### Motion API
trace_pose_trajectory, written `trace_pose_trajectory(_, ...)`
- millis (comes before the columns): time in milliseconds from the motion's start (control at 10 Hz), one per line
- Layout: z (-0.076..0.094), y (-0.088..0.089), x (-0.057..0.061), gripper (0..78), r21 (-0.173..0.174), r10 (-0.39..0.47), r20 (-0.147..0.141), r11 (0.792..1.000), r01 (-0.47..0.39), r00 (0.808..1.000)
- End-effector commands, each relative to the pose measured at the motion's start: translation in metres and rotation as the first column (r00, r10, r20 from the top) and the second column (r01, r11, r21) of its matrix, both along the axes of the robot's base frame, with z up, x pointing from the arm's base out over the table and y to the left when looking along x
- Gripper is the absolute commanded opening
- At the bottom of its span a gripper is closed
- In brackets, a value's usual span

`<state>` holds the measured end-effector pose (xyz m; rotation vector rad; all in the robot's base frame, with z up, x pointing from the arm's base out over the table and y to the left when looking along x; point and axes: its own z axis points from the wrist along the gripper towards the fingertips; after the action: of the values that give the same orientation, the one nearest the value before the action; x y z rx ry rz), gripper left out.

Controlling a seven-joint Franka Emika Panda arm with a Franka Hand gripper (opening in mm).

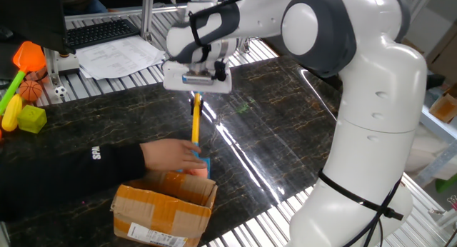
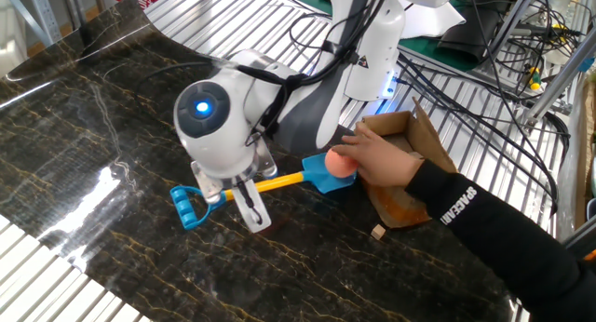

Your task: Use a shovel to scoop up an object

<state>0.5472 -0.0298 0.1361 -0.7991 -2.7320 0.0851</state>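
The shovel (image 2: 279,183) lies low over the dark marble table, with its blue looped handle (image 2: 186,208) at the left and its blue blade (image 2: 321,176) at the right. The salmon-orange ball (image 2: 341,164) rests on the blade, and a person's hand (image 2: 382,162) touches it. My gripper (image 2: 237,194) is shut on the yellow shaft near the handle end. In the one fixed view the gripper (image 1: 196,97) holds the shaft (image 1: 195,122) from above. There the hand (image 1: 170,156) hides the ball and most of the blade (image 1: 204,161).
An open cardboard box (image 1: 164,208) stands right behind the blade, also in the other fixed view (image 2: 410,145). The person's black-sleeved arm (image 2: 503,238) reaches across. An orange spade head (image 1: 28,56), a mini basketball (image 1: 30,90) and a green block (image 1: 32,118) sit at the far left.
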Motion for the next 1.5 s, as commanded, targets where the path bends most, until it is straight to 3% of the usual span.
trace_pose_trajectory(100,0.011,-0.010,0.009,1.3,0.006,0.012,-0.007,1.000,-0.012,1.000)
trace_pose_trajectory(600,0.018,-0.016,0.016,1.3,0.007,0.017,-0.013,1.000,-0.017,1.000)
trace_pose_trajectory(1000,0.033,-0.024,0.036,1.3,0.005,0.031,-0.006,1.000,-0.031,1.000)
trace_pose_trajectory(1100,0.034,-0.026,0.036,1.3,0.000,0.068,0.020,0.998,-0.068,0.997)
trace_pose_trajectory(1300,0.034,-0.029,0.038,1.3,0.013,0.102,0.008,0.995,-0.102,0.995)
trace_pose_trajectory(1500,0.026,-0.031,0.033,1.3,0.003,0.121,0.012,0.993,-0.121,0.993)
